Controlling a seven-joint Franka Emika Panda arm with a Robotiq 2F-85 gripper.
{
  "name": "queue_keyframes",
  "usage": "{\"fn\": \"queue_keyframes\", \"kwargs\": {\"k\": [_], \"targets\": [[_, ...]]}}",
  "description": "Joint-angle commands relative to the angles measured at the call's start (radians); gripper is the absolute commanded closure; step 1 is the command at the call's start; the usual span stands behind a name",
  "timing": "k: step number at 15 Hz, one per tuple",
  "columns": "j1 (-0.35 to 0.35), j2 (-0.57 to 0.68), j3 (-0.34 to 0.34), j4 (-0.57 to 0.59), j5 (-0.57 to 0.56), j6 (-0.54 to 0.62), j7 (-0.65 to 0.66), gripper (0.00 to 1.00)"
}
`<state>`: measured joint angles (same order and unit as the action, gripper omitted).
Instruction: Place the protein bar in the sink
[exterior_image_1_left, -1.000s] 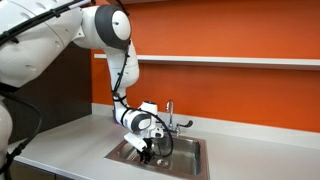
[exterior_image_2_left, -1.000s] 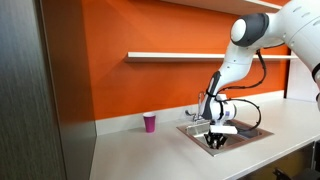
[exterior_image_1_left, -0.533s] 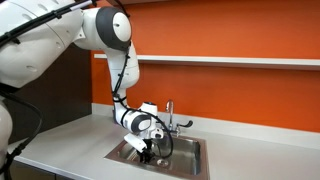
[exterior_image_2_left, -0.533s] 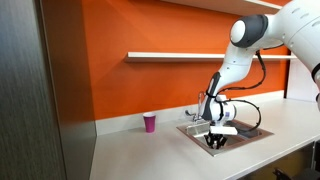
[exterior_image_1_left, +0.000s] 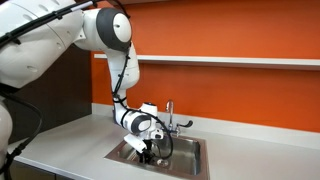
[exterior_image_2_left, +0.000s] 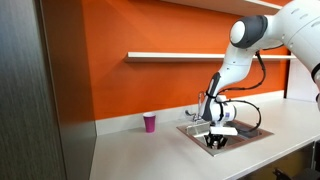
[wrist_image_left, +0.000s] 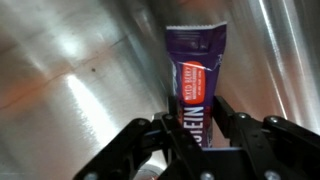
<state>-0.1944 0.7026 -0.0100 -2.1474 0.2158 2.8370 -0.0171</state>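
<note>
A small pink cup (exterior_image_2_left: 150, 122) stands on the grey counter (exterior_image_2_left: 130, 152) beneath a white shelf (exterior_image_2_left: 170, 55).

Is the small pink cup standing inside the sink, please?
No, the pink cup stands on the counter, apart from the sink.

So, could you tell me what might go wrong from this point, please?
1. The tool sits low inside the sink; pushing lower could jam it against the steel.
2. The protein bar looks pinched near one end, so it might cling or slip sideways on release.
</note>
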Motion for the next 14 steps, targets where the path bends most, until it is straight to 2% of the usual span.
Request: {"fn": "queue_keyframes", "kwargs": {"k": [1,4,5,14], "targets": [[0.0,-0.012,0.0,0.007,-0.008,-0.002,0.019,0.25],[0.003,-0.032,-0.002,0.007,-0.007,-0.005,0.024,0.04],[0.005,-0.041,-0.003,0.005,-0.007,-0.005,0.026,0.0],[0.031,-0.165,-0.019,-0.03,-0.01,-0.013,0.052,0.0]]}}
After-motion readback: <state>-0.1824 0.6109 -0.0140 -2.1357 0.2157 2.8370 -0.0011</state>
